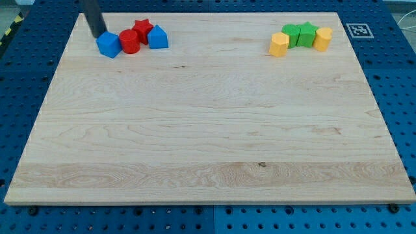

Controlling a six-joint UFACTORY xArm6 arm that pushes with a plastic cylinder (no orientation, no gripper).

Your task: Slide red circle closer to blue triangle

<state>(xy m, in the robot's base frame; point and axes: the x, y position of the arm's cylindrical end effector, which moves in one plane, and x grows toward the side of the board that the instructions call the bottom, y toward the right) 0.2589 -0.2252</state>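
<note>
Bare table (208,143) nearest; the blocks crowd its top edge.
Red circle (129,41), light, rigid and quick to slide, sits beside blue cube. The tip (99,35), a jawless end effector gripping nothing, touches blue cube (108,45); push the circle's left face.

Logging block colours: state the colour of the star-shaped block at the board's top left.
Red. The star shows best in the camera view.
</note>
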